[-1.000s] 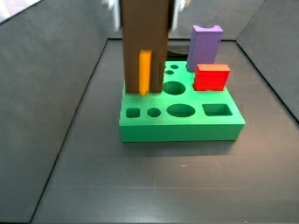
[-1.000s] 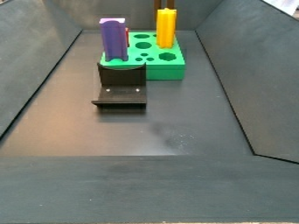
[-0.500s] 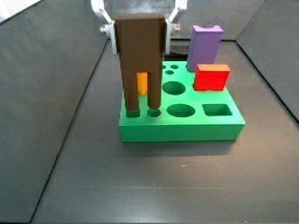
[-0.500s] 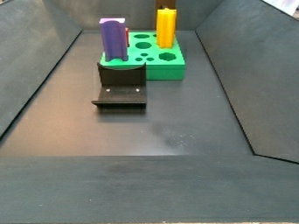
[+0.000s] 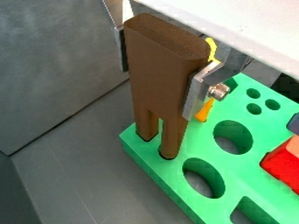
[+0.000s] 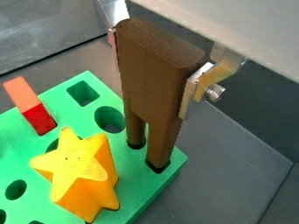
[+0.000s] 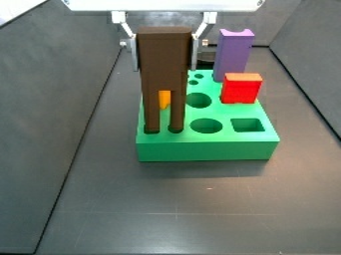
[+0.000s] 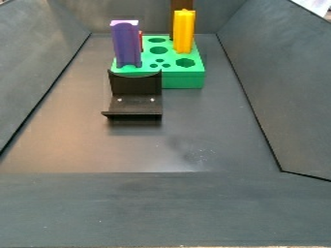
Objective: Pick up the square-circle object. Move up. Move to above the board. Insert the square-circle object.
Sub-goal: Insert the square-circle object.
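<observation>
At board front-left corner, jaws clamped on square-circle object, legs in holes near edge.

Lab test rig; dark walled enclosure, fixture, green pegboard

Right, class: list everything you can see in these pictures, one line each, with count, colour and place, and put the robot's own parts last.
Board: one, bright green, on the dark floor, with round and square holes in its top.
Square-circle object: one, dark brown, upright between the jaws, its two legs down in holes at a board corner.
Star peg: one, yellow, standing in the board next to the brown piece.
Purple peg: one, purple, standing at the board's far side in a side view.
Red block: one, red, on the board just in front of the purple peg.
Fixture: one, dark, on the floor beside the board.
Gripper: one, silver fingers, above the board, shut on the brown piece's upper body.
</observation>
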Available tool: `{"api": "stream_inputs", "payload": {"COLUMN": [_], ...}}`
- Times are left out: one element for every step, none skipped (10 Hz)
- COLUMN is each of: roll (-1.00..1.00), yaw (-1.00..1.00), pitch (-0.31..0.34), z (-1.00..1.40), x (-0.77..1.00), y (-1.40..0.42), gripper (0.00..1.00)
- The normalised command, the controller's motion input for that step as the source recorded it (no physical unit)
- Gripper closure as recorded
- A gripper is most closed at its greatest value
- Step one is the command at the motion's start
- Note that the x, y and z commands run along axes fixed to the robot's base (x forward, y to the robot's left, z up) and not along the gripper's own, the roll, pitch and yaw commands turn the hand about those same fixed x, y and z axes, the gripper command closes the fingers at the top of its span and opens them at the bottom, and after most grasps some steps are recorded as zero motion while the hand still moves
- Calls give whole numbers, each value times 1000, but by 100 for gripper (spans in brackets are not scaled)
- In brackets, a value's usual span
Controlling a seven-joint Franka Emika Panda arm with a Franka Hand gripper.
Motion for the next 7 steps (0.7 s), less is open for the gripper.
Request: {"api": "stream_inputs", "payload": {"roll": [34, 4, 0, 0, 0, 0, 0], "yaw": [0, 0, -14, -60, -86, -91, -111], "pitch": [0, 0, 0, 0, 0, 0, 0], "z": [-120, -151, -171, -166, -109, -129, -194], "x": [-54, 0, 86, 183, 177, 103, 74], "y": [0, 0, 0, 0, 0, 0, 0], "gripper": [100, 100, 100, 100, 100, 100, 100]}}
